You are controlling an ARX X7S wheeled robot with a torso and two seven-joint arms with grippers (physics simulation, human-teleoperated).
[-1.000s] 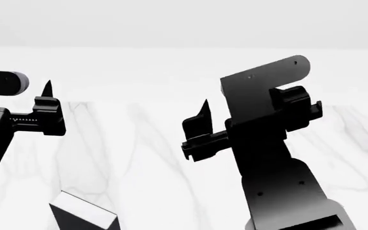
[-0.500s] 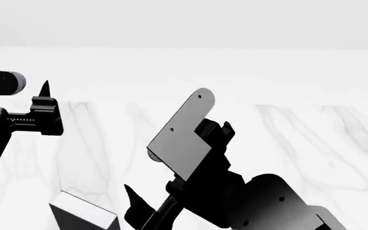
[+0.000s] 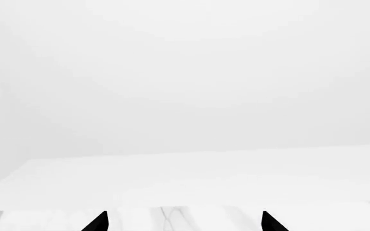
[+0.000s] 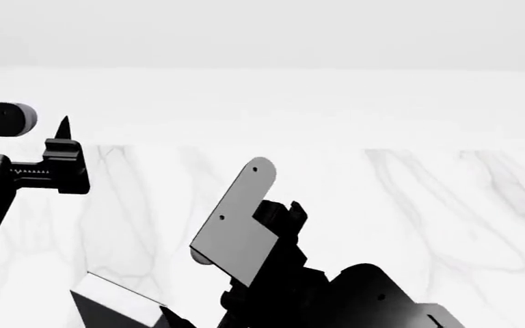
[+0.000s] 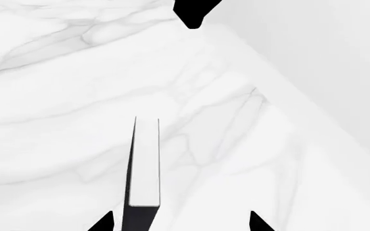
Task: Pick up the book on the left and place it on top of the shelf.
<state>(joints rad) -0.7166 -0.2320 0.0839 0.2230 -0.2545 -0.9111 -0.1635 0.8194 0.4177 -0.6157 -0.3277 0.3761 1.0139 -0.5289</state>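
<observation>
Right, on my head feed the book [image 4: 117, 307] lies on the white marble table [image 4: 409, 205], near the table's front edge on its left side — only its pale page edge and a dark cover corner show at the bottom of the view. My right gripper [image 4: 173, 318] is low over the table just beside the book, its one visible black fingertip nearly meeting the book's near corner; I cannot tell from here whether they touch.

On the right wrist feed the book [image 5: 143, 166] stands as a narrow white strip with a dark side, running out from between the two black fingertips [image 5: 104, 222]. The right gripper [image 5: 178, 224] has its fingers spread wide, one on each side of the book's end, nothing pinched.

My left gripper [image 4: 62, 147] hangs above the table's left edge, well apart from the book. On its wrist feed the left gripper [image 3: 183, 222] shows both tips held wide apart, with only the table's far edge [image 3: 172, 211] beyond.
</observation>
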